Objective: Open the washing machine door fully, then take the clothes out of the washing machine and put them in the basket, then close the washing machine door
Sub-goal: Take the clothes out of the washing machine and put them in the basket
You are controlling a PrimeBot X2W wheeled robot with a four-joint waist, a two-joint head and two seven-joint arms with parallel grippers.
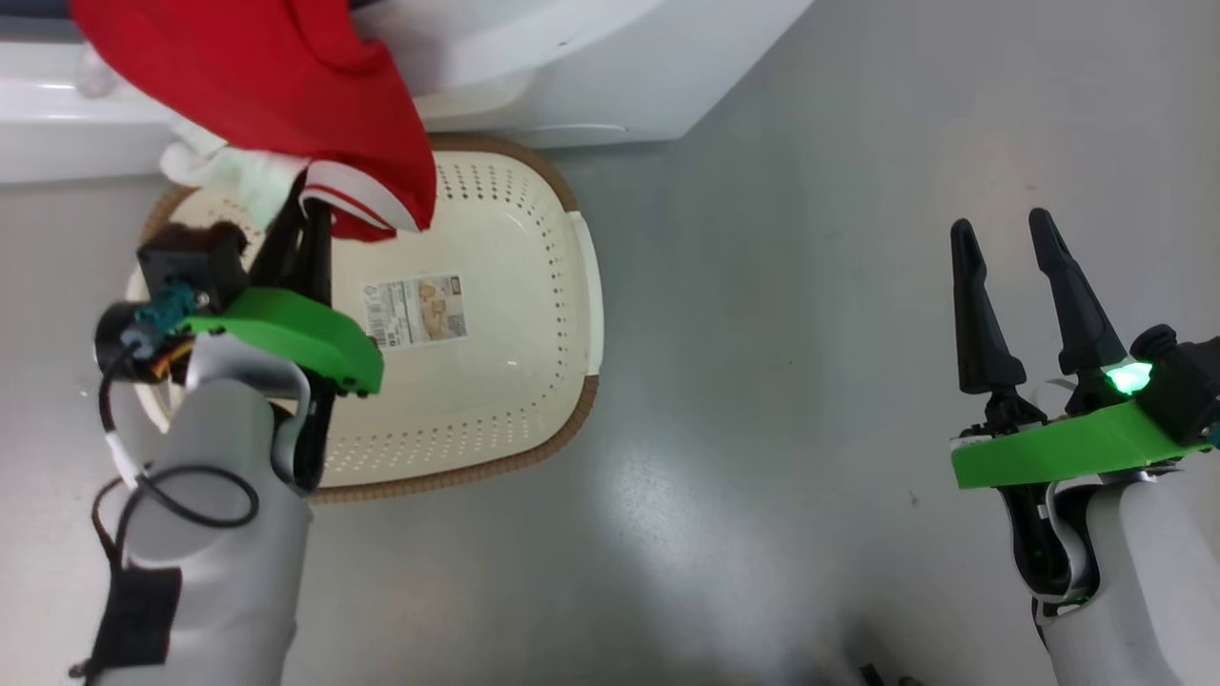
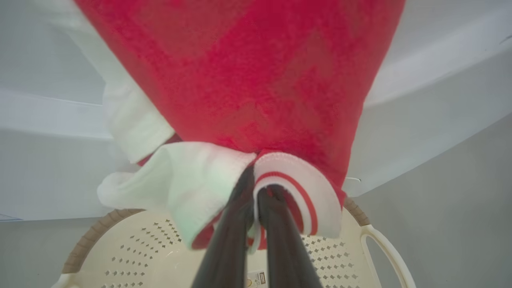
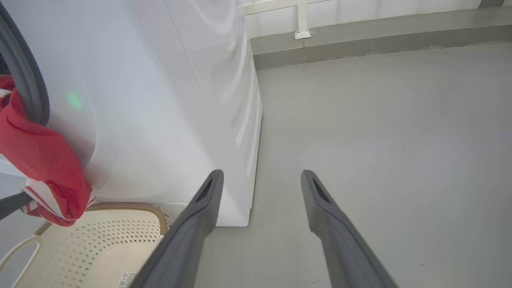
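Note:
The clothes (image 1: pixel 276 86), bright red with white striped trim, stretch from the washing machine (image 1: pixel 610 76) down over the far end of the cream basket (image 1: pixel 534 400). My left gripper (image 1: pixel 307 211) is shut on the striped trim (image 2: pixel 308 192) above the basket (image 2: pixel 132 248). In the right wrist view the clothes (image 3: pixel 44 168) trail out past the grey rubber ring (image 3: pixel 28 80) of the washing machine (image 3: pixel 160 100). My right gripper (image 1: pixel 1001 227) stands open over the floor at the right, holding nothing (image 3: pixel 262 176). The washing machine door is out of view.
The basket (image 3: pixel 92 244) stands on the grey floor right against the machine's front, a sticker (image 1: pixel 416 310) on its inside bottom. Open floor (image 1: pixel 810 286) lies between the basket and my right arm. A wall base (image 3: pixel 360 36) runs behind the machine.

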